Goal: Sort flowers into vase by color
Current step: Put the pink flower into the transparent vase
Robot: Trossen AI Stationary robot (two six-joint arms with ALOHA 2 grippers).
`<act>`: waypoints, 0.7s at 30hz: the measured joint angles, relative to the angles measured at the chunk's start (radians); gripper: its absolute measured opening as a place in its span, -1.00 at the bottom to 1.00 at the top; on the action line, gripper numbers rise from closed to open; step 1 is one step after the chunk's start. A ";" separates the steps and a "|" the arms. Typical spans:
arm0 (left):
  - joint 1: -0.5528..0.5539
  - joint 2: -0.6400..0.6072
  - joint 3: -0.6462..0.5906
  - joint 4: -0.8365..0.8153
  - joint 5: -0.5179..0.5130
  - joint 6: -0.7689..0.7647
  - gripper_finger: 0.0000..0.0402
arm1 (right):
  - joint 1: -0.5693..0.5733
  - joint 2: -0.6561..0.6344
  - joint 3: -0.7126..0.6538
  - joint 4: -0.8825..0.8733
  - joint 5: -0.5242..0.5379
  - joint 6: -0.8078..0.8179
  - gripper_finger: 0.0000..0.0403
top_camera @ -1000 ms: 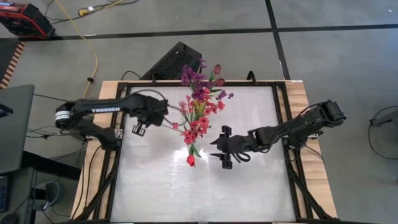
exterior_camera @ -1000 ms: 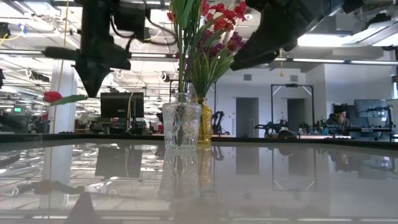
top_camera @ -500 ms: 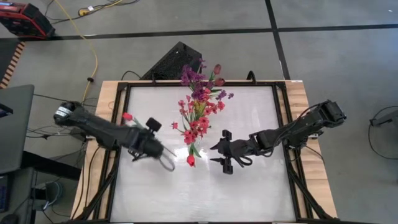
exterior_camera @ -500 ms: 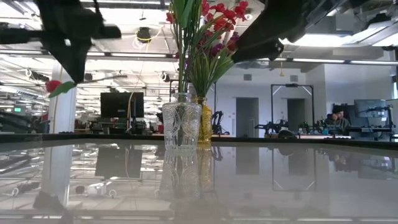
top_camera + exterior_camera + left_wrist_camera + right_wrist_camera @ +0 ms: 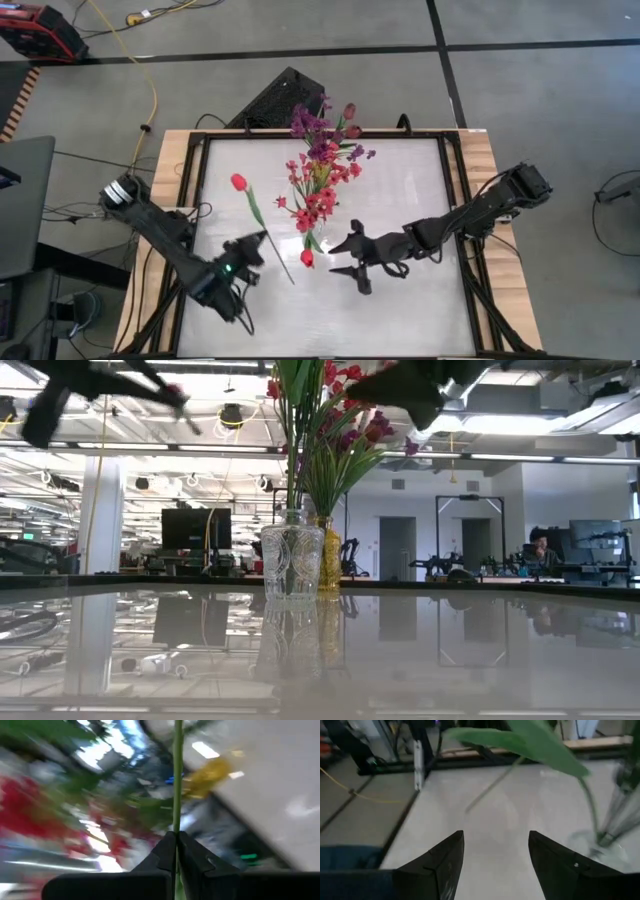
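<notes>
My left gripper is over the table's near-left part, shut on a red tulip with a long green stem. A clear glass vase at mid table holds red-pink sprays and another red tulip. Behind it, a gold vase holds purple sprays. My right gripper hovers open just right of the clear vase, nothing between its fingers. My left gripper pinches the tulip's stem between its two shut fingers, near the stem's middle. The fingers lie across the stem, coming from the table's near-left side. The flower is lifted clear of the table, with its head toward the far edge and its cut end toward the near edge.
A green leaf from the clear vase's bunch hangs before my right gripper. A black frame runs round the white table top. Bare table top lies near the front edge and to the right.
My left gripper has swung from beside the flower bunch toward the table's near edge, rolling as it went and staying shut on the stem. The red tulip has turned about with it, its head now toward the far edge. My right gripper has drifted slightly toward the near edge, still open.
</notes>
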 joint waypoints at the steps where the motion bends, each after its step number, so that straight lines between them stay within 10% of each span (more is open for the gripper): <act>1: -0.004 0.026 0.000 0.050 -0.049 0.075 -1.00 | 0.004 0.019 0.000 0.043 0.000 0.000 0.24; 8: -0.004 0.181 0.008 0.220 -0.240 0.307 -1.00 | 0.007 0.165 0.000 0.317 -0.023 0.113 0.24; 16: 0.000 0.216 0.017 0.222 -0.200 0.309 -1.00 | -0.002 0.265 0.069 0.361 -0.020 0.119 0.24; 21: -0.056 0.214 0.052 0.276 0.008 0.400 -1.00 | 0.002 0.317 0.130 0.336 -0.012 0.097 0.24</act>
